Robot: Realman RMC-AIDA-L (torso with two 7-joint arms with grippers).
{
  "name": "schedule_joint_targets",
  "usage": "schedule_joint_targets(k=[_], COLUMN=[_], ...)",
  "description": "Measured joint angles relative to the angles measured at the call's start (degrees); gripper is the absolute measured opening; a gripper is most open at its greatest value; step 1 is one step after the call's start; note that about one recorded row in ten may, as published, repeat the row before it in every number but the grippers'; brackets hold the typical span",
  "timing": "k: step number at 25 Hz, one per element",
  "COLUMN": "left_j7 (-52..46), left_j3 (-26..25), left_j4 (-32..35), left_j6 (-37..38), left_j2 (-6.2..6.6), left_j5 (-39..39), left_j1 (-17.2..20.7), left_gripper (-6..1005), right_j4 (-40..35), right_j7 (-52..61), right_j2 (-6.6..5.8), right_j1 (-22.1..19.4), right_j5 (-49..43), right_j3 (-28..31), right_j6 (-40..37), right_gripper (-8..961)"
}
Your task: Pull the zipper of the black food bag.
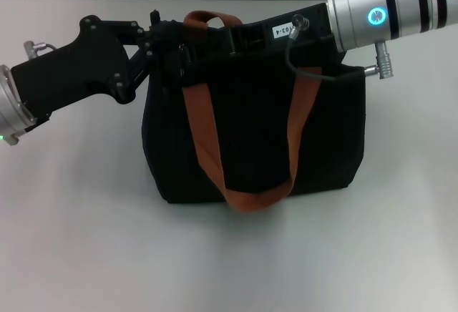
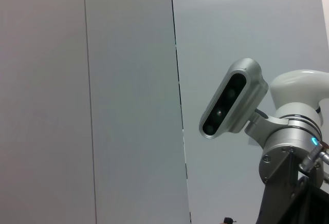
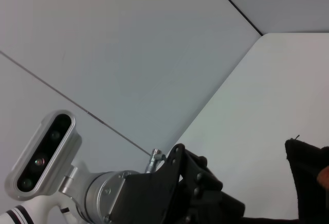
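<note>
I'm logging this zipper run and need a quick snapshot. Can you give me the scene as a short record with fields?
bag: black food bag upright on the white table, rust-brown handles
left gripper: at the bag's top left edge
right gripper: at the bag's top, near the left end
zipper: not visible, hidden by the grippers
finger state: left nearly closed, cannot tell for right

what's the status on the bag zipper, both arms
Left pincer at the black food bag top-left edge; fingers nearly closed. Right pincer over the top, left side; fingers unreadable. Zipper pull not visible. Brown handle draped down the front.
</note>
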Motion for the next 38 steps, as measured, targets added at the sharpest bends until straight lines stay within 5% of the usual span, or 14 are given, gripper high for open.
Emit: schedule_joint_targets(k=[19, 29, 38], left_j7=[-0.1, -0.1, -0.1], left_j3=[-0.4, -0.4, -0.3], left_j4=[0.1, 0.1, 0.1], left_j6=[-0.1, 0.0, 0.1], left_j2=[0.18, 0.00, -0.09], left_j5=[0.0, 0.0, 0.0], left_j1=[0.7, 0.8, 1.1], left_gripper=[73, 77, 80], right_j4=[-1.5, -1.5, -1.6], right_j7=[-0.2, -0.2, -0.3], right_j2=[0.01, 0.00, 0.05], right_j1=[-0.6, -0.4, -0.3], right_j5=[-0.2, -0.2, -0.1], right_j3=[-0.7, -1.5, -2.1], right_j6=[0.6, 1.7, 2.0], right_gripper=[486, 213, 200])
